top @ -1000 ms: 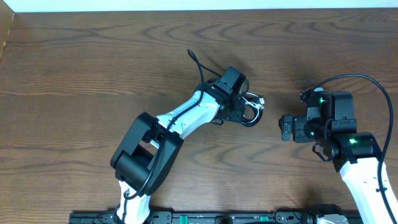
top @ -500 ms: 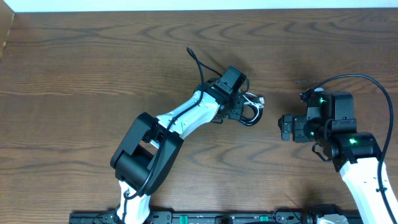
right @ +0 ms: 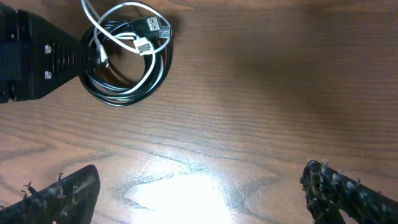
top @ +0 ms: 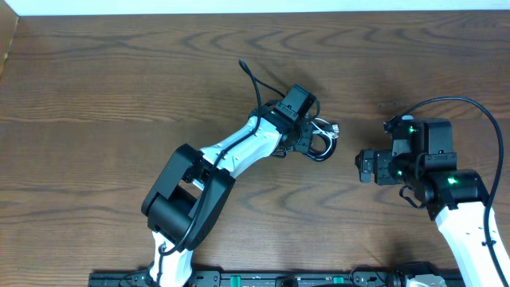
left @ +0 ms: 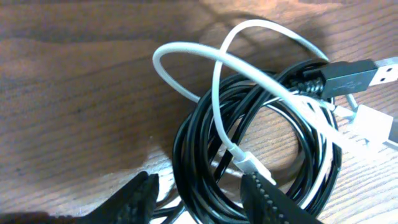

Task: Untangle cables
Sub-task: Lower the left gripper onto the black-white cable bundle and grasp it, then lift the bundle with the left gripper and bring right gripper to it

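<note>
Left arm stretches diagonally from the near edge to the middle of the table [top: 96, 96], wrist tipped down over the tangle. Right arm sits bent at the right side, pointing left, well apart from the bundle. The black cable [left: 193, 143] lies coiled on the wood. The white cable [left: 216, 106] is looped through and over it, with plugs at the coil's right. Left gripper [left: 198, 190] is partly open, fingers either side of the coil's near strands, nothing pinched. Right gripper [right: 205, 199] gapes wide over bare wood, empty.

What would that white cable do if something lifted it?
Probably floppy: the white cable lies in loose, bending loops. Likely light, being so thin. It would probably drag the black cable along, since it threads through that coil.
</note>
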